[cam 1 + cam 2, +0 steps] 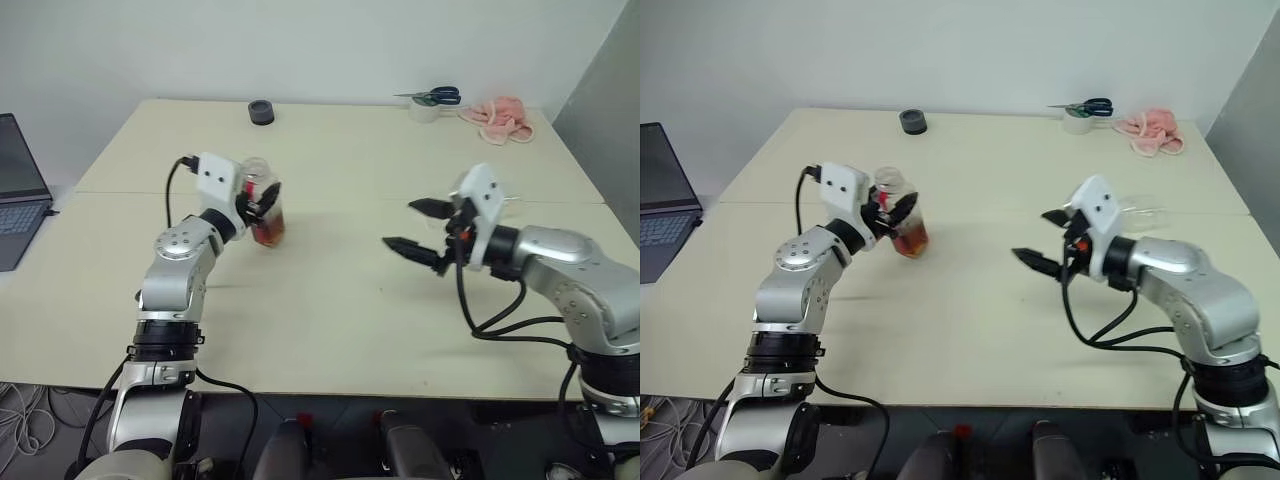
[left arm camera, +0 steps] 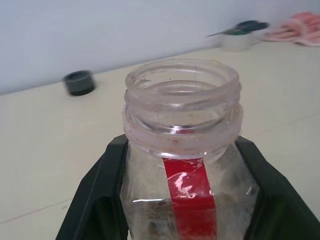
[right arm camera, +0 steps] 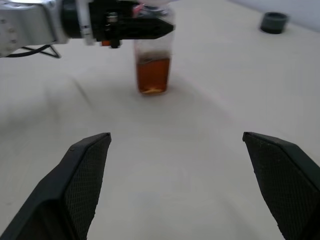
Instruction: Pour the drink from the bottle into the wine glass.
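Bottle: clear ribbed plastic, wide threaded neck, uncapped, red strip down its side; upright, on the left half of the table, base at or just above the top.
Drink: amber, translucent, fills only the bottle's lower part.
Left gripper: clamped on the bottle, one black finger on each side just under the neck.
Right gripper: empty, two tapered black fingers spread wide, well apart from the bottle, aimed across at it.
Wine glass: clear, faint, close behind the right wrist; pose hard to tell.
Table: pale, smooth, matte, seam across the middle; broad bare stretch between the grippers.
Far edge: dark round cap, tape roll with scissors, pink cloth.
Left edge: laptop.
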`<control>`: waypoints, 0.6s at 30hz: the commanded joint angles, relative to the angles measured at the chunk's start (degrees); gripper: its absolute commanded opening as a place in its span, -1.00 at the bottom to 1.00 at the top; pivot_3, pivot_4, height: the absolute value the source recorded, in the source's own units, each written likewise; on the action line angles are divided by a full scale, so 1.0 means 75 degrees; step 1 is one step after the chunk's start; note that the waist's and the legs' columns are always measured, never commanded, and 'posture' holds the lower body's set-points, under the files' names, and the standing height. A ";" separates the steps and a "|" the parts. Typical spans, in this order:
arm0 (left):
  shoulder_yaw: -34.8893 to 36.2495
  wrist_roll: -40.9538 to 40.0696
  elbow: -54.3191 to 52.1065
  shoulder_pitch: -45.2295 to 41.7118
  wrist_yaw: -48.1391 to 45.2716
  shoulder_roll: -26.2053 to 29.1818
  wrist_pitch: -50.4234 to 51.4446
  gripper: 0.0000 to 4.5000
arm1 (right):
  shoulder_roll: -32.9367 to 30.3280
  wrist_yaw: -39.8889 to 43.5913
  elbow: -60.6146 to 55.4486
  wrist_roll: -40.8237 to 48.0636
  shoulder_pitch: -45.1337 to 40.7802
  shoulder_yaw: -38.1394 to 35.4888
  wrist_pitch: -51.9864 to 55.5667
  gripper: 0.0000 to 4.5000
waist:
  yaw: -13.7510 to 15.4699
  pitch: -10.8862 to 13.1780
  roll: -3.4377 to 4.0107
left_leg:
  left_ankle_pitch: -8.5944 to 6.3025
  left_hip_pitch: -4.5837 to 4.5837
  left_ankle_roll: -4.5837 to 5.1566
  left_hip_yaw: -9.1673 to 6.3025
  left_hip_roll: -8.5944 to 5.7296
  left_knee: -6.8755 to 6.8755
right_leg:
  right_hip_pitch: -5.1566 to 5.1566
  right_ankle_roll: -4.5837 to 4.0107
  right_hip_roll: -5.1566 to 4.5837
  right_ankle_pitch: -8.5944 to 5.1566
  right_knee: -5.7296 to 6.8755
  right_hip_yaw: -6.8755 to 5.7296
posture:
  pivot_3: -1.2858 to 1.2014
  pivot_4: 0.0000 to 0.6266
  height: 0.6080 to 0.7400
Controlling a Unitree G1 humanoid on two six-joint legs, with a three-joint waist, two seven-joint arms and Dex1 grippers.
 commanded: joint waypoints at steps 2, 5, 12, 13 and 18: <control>0.0414 0.0173 0.0889 -0.0609 0.0490 0.0191 -0.0843 -0.04 | 0.0610 -0.0266 -0.0056 -0.0281 -0.0443 0.0639 -0.0159 1.00 | 0.0054 0.0000 0.0000 | 0.0000 -0.0002 -0.0001 -0.0004 -0.0002 -0.0002 | -0.0002 0.0000 -0.0005 0.0000 -0.0001 -0.0007 | 0.03 -0.52 1.00; 0.0403 0.0212 0.1300 -0.0726 0.0557 0.0203 -0.1070 -0.04 | 0.0816 -0.0241 -0.0029 -0.0446 -0.0560 0.0950 -0.0205 1.00 | 0.0092 0.0000 -0.0001 | 0.0000 -0.0010 -0.0003 -0.0017 -0.0003 -0.0005 | -0.0006 -0.0001 -0.0025 0.0001 -0.0001 -0.0024 | 0.03 -0.52 1.00; 0.0598 0.0043 0.1085 -0.0349 0.0761 0.0094 -0.0813 -0.04 | 0.1251 -0.0549 0.0268 -0.0787 -0.0798 0.1008 -0.0280 1.00 | 0.0066 0.0000 -0.0001 | 0.0000 -0.0009 -0.0004 -0.0007 -0.0006 -0.0006 | -0.0006 0.0001 -0.0052 0.0001 -0.0002 -0.0023 | 0.03 -0.52 1.00; 0.0634 0.0005 0.1041 -0.0308 0.0794 0.0068 -0.0761 0.11 | 0.1288 -0.0571 0.0312 -0.0829 -0.0819 0.1002 -0.0292 1.00 | 0.0060 -0.0001 -0.0001 | 0.0001 -0.0006 -0.0004 -0.0007 -0.0007 -0.0006 | -0.0006 0.0001 -0.0049 0.0001 0.0001 -0.0024 | 0.03 -0.52 1.00; 0.0663 -0.0058 0.0636 -0.0075 0.0878 0.0104 -0.0541 0.81 | 0.1332 -0.0500 0.0323 -0.0934 -0.0814 0.1080 -0.0302 1.00 | 0.0054 -0.0001 -0.0001 | 0.0002 -0.0002 -0.0006 -0.0013 -0.0007 -0.0007 | -0.0007 0.0000 -0.0038 0.0001 0.0014 -0.0030 | 0.03 -0.52 1.00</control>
